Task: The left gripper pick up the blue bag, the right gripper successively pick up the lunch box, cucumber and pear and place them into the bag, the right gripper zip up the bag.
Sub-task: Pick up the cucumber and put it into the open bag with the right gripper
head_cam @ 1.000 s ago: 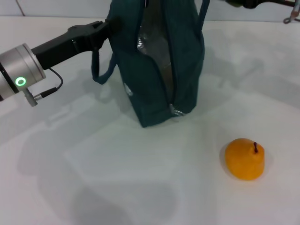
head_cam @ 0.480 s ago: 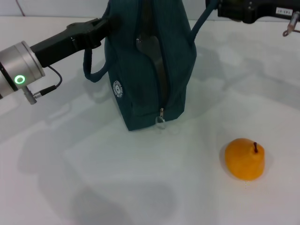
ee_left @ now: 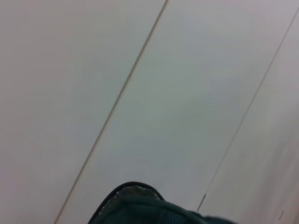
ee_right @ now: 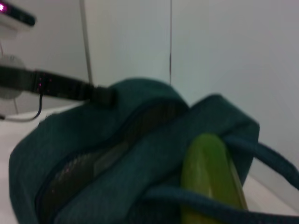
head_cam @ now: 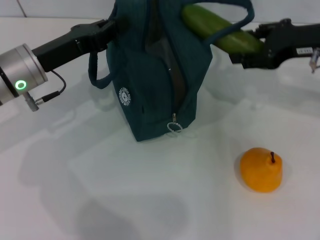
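Head view: right claw (head_cam: pixel 246 51) grips cucumber (head_cam: pixel 220 29) beside blue bag (head_cam: pixel 155 80).

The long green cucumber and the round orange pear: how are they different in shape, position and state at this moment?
The long green cucumber is elongated, while the round orange pear is round with a short dark stem. The cucumber is raised, tilted toward the open top of the dark teal fabric bag, at the right hand; the pear rests on the white table, untouched. Both are outside the bag.

Bag (head_cam: pixel 155 85) centre — cucumber (head_cam: pixel 222 31) at its top right, pear (head_cam: pixel 261 169) front-right.
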Available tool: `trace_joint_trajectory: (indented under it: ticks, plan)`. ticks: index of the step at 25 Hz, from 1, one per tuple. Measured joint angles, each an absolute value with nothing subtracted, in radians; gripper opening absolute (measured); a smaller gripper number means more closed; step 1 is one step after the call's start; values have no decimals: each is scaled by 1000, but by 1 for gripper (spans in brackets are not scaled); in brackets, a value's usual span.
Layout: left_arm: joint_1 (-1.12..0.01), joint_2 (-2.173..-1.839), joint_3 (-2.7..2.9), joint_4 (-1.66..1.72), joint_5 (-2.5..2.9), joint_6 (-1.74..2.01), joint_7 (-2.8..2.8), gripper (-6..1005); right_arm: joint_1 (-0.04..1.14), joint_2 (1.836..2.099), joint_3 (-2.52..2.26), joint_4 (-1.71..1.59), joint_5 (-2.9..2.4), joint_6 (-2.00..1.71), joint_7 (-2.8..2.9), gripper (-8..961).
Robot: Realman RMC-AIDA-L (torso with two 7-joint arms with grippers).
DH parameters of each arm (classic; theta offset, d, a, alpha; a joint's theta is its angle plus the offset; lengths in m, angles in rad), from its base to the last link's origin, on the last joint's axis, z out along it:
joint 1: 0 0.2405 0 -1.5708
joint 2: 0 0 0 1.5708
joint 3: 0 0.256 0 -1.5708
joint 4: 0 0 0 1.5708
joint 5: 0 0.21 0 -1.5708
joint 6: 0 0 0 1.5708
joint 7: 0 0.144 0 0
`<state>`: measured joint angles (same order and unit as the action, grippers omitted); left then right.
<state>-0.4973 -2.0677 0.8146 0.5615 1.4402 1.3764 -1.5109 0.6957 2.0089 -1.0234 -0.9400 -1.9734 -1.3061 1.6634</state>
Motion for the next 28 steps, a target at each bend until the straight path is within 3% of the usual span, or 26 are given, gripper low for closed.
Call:
trace_joint_trajectory:
  ticks: [6,15,22,28]
  plan:
    - [-494,-2068,815,561,1441,1377,-1511,45,628,1999,-1018,-1036,-1996,-1374,1694,634]
    - [-492,-2070,817,561,1445,1378,-1511,45,612,1931,-1015,-1060,-2024,-1578,1755,633]
    - [-492,-2075,817,561,1444,1378,-1508,46,634,1923,-1014,-1063,-2043,-1734,1729,632]
    - [-486,-2076,816,561,1437,1395,-1499,46,639,1932,-1011,-1074,-1985,-1757,1705,634]
